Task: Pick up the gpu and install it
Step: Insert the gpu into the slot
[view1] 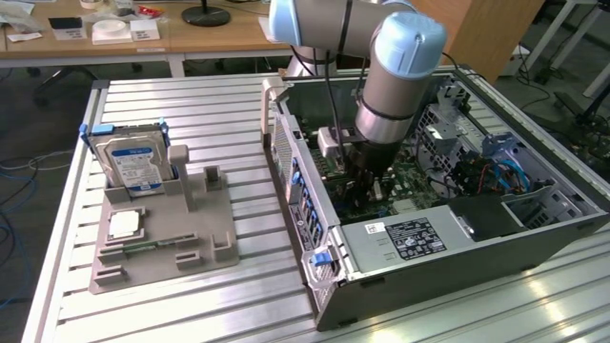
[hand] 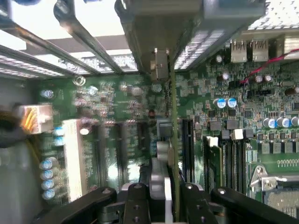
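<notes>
The fingers (hand: pixel 161 193) pinched the gpu (hand: pixel 174 135) edge-on, just above the green motherboard (hand: pixel 117 140) inside the open computer case (view1: pixel 458 250). Its power supply label (view1: pixel 413 238) was unreadable.

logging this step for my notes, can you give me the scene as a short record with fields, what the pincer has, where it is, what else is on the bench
pincer: pincer shut on the gpu, card seen edge-on
position: arm reaches down into the open computer case, card held just above the green motherboard
install state: cannot tell whether the card is seated in a slot
fixture: grey holder tray on the exterior view's left, beside the case
still on fixture: hard drive standing upright with blue-white label
surface: slatted metal table
</notes>
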`<move>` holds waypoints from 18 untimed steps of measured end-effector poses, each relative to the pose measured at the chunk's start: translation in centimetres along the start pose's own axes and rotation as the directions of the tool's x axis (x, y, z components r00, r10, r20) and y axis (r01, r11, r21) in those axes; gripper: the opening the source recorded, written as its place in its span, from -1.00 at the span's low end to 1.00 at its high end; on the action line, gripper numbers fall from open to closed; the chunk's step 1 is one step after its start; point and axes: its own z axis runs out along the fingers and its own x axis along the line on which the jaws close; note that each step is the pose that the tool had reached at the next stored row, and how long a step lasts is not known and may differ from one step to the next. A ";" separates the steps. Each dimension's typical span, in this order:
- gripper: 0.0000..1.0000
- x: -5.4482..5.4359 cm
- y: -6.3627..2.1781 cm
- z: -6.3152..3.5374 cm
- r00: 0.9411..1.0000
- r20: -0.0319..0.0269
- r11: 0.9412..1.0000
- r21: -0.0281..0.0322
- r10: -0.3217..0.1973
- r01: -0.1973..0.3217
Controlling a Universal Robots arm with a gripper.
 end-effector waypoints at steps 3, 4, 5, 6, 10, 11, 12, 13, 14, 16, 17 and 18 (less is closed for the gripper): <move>-0.33 0.1 0.02 -0.17 1.000 -0.004 1.000 -0.002 0.000 0.000; -0.33 0.1 0.02 -0.17 1.000 -0.004 1.000 -0.002 0.000 0.000; -0.33 0.1 0.02 -0.18 1.000 -0.005 1.000 -0.002 0.000 0.000; -0.33 0.1 0.02 -0.18 1.000 -0.005 1.000 -0.002 0.000 0.000; -0.33 0.1 0.02 -0.18 1.000 -0.005 1.000 -0.002 0.000 0.000; -0.33 0.1 0.04 -0.19 1.000 -0.005 1.000 -0.002 0.000 0.000; -0.33 0.1 0.07 -0.19 1.000 -0.005 1.000 -0.002 0.000 0.000; -0.33 0.1 0.07 -0.23 1.000 -0.005 1.000 -0.002 0.000 0.000; -0.33 0.1 0.07 -0.33 1.000 -0.005 1.000 -0.002 0.000 0.000; -0.33 0.1 0.07 -0.53 1.000 -0.005 1.000 -0.001 0.000 0.000; -0.33 0.1 0.07 -0.61 1.000 -0.005 1.000 -0.001 0.000 0.000; -0.33 0.1 0.07 -0.69 1.000 -0.005 1.000 -0.001 0.000 0.000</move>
